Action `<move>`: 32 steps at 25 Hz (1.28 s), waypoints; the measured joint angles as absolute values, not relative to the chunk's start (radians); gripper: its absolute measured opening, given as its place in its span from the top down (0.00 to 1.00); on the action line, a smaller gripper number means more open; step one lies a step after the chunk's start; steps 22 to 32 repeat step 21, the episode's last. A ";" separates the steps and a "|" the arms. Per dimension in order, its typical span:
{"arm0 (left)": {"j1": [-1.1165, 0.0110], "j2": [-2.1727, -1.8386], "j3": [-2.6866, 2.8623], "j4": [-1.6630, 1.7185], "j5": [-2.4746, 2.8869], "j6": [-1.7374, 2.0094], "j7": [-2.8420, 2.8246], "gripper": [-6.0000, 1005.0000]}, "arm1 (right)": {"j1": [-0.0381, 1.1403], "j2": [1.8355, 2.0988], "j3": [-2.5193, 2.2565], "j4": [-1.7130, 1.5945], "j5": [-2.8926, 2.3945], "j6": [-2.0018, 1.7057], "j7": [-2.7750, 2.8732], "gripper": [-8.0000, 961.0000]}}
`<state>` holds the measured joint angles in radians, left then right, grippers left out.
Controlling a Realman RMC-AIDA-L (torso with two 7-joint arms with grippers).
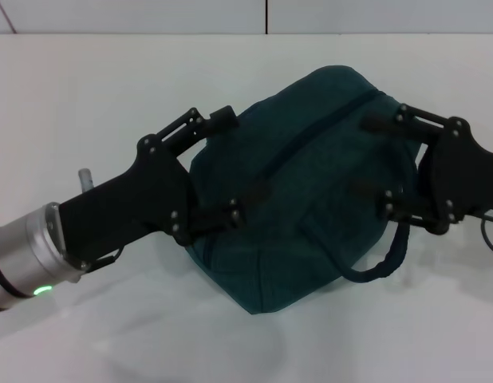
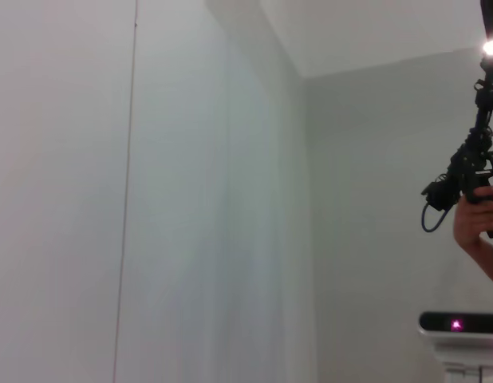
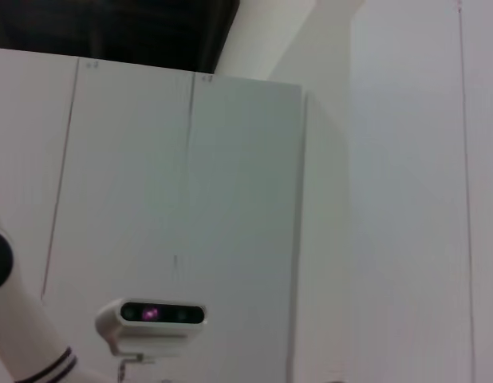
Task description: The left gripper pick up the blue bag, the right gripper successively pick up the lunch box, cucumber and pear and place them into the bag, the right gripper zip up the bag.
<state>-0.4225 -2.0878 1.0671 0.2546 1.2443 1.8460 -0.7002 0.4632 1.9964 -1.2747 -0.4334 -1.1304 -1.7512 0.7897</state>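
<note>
The blue bag [image 1: 302, 199] lies bulging on the white table [image 1: 87, 96], its zipper [image 1: 326, 124] running along the top and looking closed. My left gripper [image 1: 230, 165] is at the bag's left end, its fingers spread wide over the fabric. My right gripper [image 1: 363, 157] is at the bag's right end, fingers also spread, near the end of the zipper. The lunch box, cucumber and pear are out of view. Neither wrist view shows the bag or a gripper's own fingers.
The bag's carry strap [image 1: 382, 263] loops out toward the front right. The left wrist view shows walls, a person's hand [image 2: 478, 223] holding a device, and a camera bar [image 2: 462, 323]. The right wrist view shows cabinet doors and a camera bar [image 3: 155, 315].
</note>
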 joint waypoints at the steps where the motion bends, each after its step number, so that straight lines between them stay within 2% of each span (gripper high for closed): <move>1: -0.425 -2.089 1.064 0.253 1.241 1.845 -0.700 0.12 | 0.463 1.999 -1.273 -0.435 -1.128 -1.743 0.790 0.28; 5: -0.433 -2.092 1.056 0.243 1.218 1.837 -0.709 0.12 | 0.466 2.009 -1.261 -0.440 -1.124 -1.714 0.791 0.28; 32: -0.427 -2.094 1.062 0.216 1.217 1.821 -0.703 0.12 | 0.470 2.011 -1.261 -0.442 -1.122 -1.710 0.802 0.28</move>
